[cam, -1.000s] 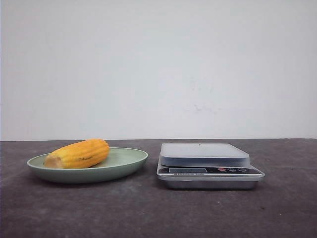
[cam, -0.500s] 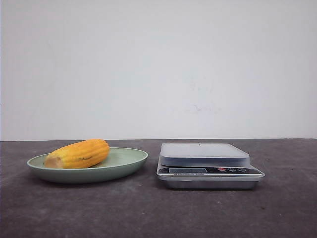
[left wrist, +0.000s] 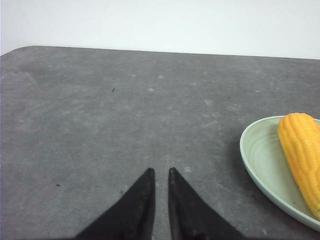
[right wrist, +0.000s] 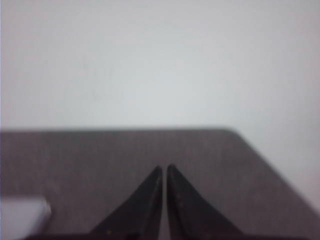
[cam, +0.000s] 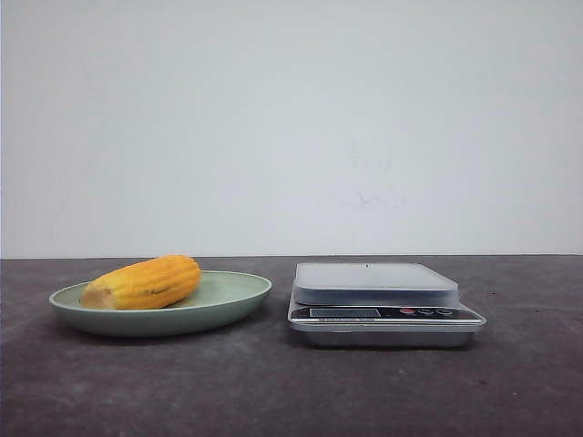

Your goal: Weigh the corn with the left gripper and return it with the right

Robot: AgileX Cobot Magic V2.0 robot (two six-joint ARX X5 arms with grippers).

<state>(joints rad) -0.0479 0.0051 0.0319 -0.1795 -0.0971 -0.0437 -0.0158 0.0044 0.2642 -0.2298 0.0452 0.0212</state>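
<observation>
**Corn on the plate, both grippers empty**

The corn [cam: 143, 283] lies on its side in a shallow green plate [cam: 228, 305] on the left part of the dark grey table [cam: 273, 391]. Its pale cut end points left and the cob sits toward the plate's left half. Just right of the plate, apart from it, stands a kitchen scale [cam: 383, 319] with a bare platform on top and a display strip with small buttons along its front.

In the left wrist view the left gripper [left wrist: 161, 175] hangs over bare table beside the plate [left wrist: 260, 165]. Its 2 black fingers are nearly together with only a thin gap, and they hold nothing. The corn [left wrist: 302, 155] is off to one side of it, not touching.

The right gripper [right wrist: 164, 170] shows its 2 fingers almost touching, empty. That view is blurred; a pale corner [right wrist: 25, 212] at the edge may be the scale.
</observation>
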